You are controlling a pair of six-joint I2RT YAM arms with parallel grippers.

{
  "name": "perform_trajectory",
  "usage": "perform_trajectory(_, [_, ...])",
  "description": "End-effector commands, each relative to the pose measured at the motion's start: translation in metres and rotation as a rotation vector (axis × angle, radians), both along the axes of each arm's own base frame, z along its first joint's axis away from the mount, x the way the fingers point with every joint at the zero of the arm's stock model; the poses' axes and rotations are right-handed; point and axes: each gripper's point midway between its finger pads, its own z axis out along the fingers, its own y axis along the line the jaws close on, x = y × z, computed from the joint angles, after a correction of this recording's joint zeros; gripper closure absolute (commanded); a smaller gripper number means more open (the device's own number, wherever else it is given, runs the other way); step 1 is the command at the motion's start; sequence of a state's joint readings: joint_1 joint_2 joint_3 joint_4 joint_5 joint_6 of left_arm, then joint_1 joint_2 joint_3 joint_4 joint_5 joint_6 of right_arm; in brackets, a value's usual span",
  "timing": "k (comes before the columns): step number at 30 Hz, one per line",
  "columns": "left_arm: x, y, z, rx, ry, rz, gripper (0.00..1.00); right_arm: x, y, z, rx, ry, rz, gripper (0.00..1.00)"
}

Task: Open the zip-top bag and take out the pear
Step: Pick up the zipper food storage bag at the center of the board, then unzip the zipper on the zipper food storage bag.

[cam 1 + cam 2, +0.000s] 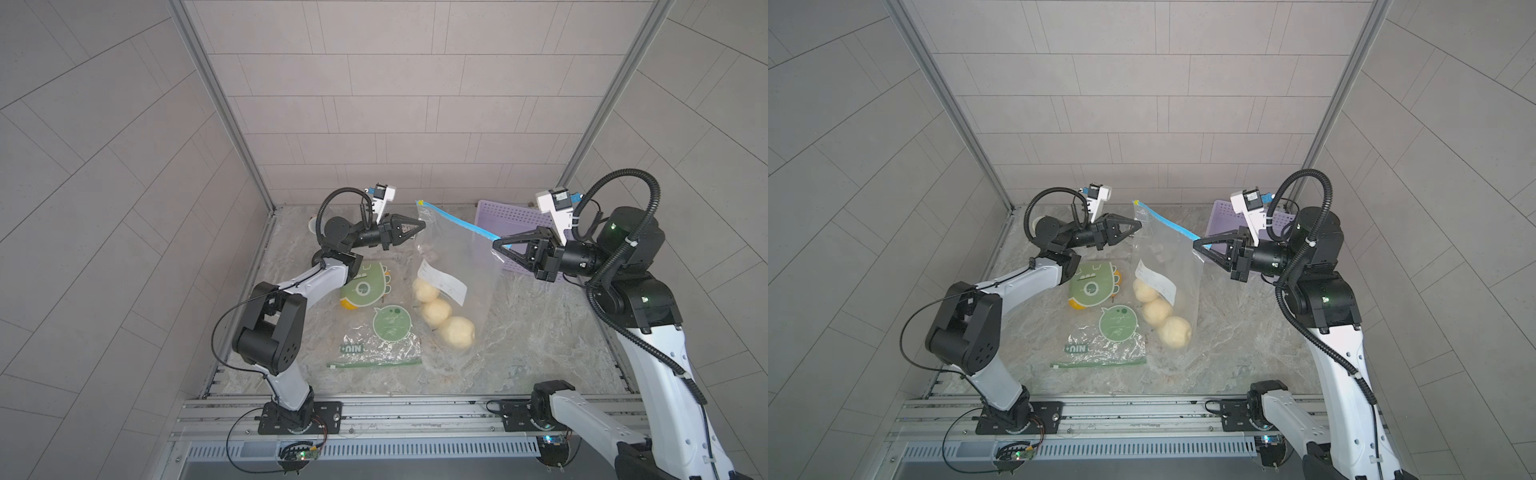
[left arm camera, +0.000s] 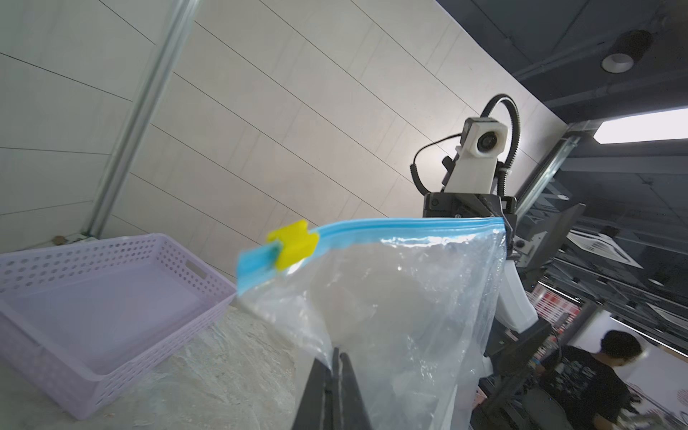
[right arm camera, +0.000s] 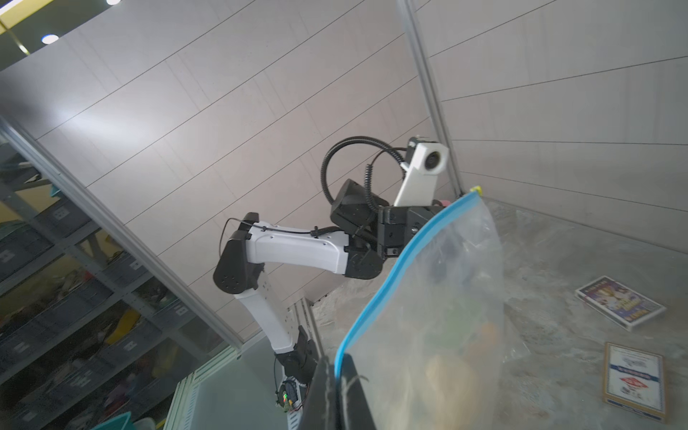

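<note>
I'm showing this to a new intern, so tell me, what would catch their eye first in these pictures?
The clear zip-top bag hangs mid-table, pinched between the left gripper at its side edge and the right gripper at its blue zip corner. Three pale pears lie in its bottom, and a yellow slider sits at the zip's far end.

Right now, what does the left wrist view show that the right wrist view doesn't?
Only left wrist: the purple basket and a person in the background. Only right wrist: a printed box and a second box on the table. Both: the zip-top bag, its blue zip strip and yellow slider, the left gripper shut on the bag's side, the right gripper shut on the zip's end.
</note>
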State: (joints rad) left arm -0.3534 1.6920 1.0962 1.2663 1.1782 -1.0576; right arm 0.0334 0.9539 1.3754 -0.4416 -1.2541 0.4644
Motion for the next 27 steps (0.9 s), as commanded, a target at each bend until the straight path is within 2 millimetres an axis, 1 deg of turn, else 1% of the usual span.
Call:
perform_trajectory(1, [-0.013, 0.015, 0.032, -0.061, -0.112, 0.059, 1.00, 0.023, -0.012, -0.012, -0.030, 0.019, -0.107, 0.79])
perform_trajectory(2, [-0.013, 0.015, 0.032, -0.066, -0.109, 0.065, 1.00, 0.029, -0.011, -0.017, -0.036, 0.033, -0.104, 0.71])
perform_trajectory(4, [-0.015, 0.013, 0.034, -0.073, -0.108, 0.066, 1.00, 0.038, -0.006, -0.015, -0.021, 0.025, -0.059, 0.80])
perform_trajectory(5, [-0.016, 0.011, 0.035, -0.077, -0.110, 0.065, 1.00, 0.044, -0.004, -0.013, -0.019, 0.028, -0.047, 0.83])
perform_trajectory(6, [-0.018, 0.009, 0.037, -0.081, -0.115, 0.062, 1.00, 0.046, 0.000, -0.012, -0.030, 0.035, -0.026, 0.84])
perform_trajectory(7, [-0.021, 0.007, 0.039, -0.084, -0.121, 0.055, 1.00, 0.048, 0.003, -0.012, -0.043, 0.038, -0.013, 0.76])
perform_trajectory(8, [-0.025, 0.006, 0.041, -0.085, -0.127, 0.048, 1.00, 0.050, 0.006, -0.012, -0.052, 0.047, -0.006, 0.54])
perform_trajectory(9, [-0.027, 0.006, 0.042, -0.086, -0.131, 0.047, 1.00, 0.051, 0.007, -0.012, -0.055, 0.051, 0.005, 0.44])
perform_trajectory(10, [-0.027, 0.006, 0.042, -0.085, -0.129, 0.048, 1.00, 0.051, 0.010, -0.011, -0.054, 0.049, 0.019, 0.38])
perform_trajectory(11, [-0.028, 0.006, 0.041, -0.079, -0.123, 0.043, 1.00, 0.049, 0.014, -0.010, -0.061, 0.041, 0.032, 0.31])
perform_trajectory(13, [-0.028, 0.004, 0.038, -0.067, -0.109, 0.031, 1.00, 0.040, 0.031, -0.013, -0.116, 0.006, 0.079, 0.25])
perform_trajectory(14, [-0.029, 0.003, 0.036, -0.062, -0.103, 0.027, 1.00, 0.035, 0.042, -0.022, -0.186, -0.016, 0.090, 0.23])
perform_trajectory(16, [-0.029, 0.002, 0.034, -0.055, -0.092, 0.019, 1.00, 0.027, 0.063, -0.045, -0.360, -0.044, 0.105, 0.23])
perform_trajectory(17, [-0.030, 0.001, 0.033, -0.050, -0.088, 0.014, 1.00, 0.026, 0.073, -0.056, -0.439, -0.049, 0.110, 0.23])
perform_trajectory(19, [-0.029, 0.000, 0.032, -0.041, -0.080, 0.009, 1.00, 0.027, 0.085, -0.071, -0.528, -0.049, 0.124, 0.23])
perform_trajectory(21, [-0.029, -0.001, 0.030, -0.025, -0.071, 0.004, 1.00, 0.034, 0.090, -0.080, -0.589, -0.058, 0.091, 0.25])
perform_trajectory(23, [-0.030, -0.001, 0.028, -0.017, -0.067, 0.003, 1.00, 0.040, 0.092, -0.084, -0.624, -0.073, 0.063, 0.26])
perform_trajectory(25, [-0.033, -0.001, 0.029, -0.014, -0.072, -0.004, 1.00, 0.052, 0.087, -0.085, -0.665, -0.084, -0.004, 0.29])
perform_trajectory(27, [-0.037, -0.002, 0.029, -0.008, -0.072, -0.013, 1.00, 0.057, 0.083, -0.080, -0.680, -0.105, -0.040, 0.30])
